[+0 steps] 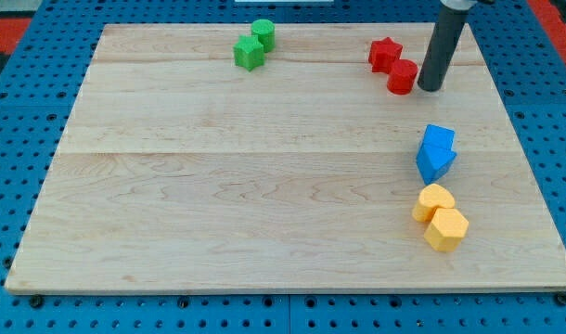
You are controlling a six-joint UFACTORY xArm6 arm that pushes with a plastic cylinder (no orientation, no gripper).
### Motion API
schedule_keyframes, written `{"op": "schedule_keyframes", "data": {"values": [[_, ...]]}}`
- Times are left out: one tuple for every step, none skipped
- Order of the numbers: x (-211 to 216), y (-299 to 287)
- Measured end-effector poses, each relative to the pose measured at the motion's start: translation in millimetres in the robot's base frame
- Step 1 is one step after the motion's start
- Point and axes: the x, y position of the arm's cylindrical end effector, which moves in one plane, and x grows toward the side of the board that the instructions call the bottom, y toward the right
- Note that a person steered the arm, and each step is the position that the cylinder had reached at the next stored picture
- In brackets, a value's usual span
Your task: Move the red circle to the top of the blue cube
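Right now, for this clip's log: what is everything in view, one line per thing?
green blocks: two, green, touching, near the board's top edge, left of centre.
red star block: one, red, top right, touching the red circle.
red circle: one, red, just below and right of the star.
blue blocks: two, blue, pressed together at the view's right, below the red pair; exact shapes unclear.
yellow blocks: two, yellow, touching, just below the blue ones.
wooden board: one, pale wood, fills most of the view.
pegboard surface: one, blue, around the board.
my tip: one dark rod, end right beside the red circle's right side.
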Motion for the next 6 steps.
{"op": "schedule_keyframes", "data": {"values": [[-9,3],[-57,4],[-85,-25],[-48,-41],[-13,-41],[-9,-38]]}}
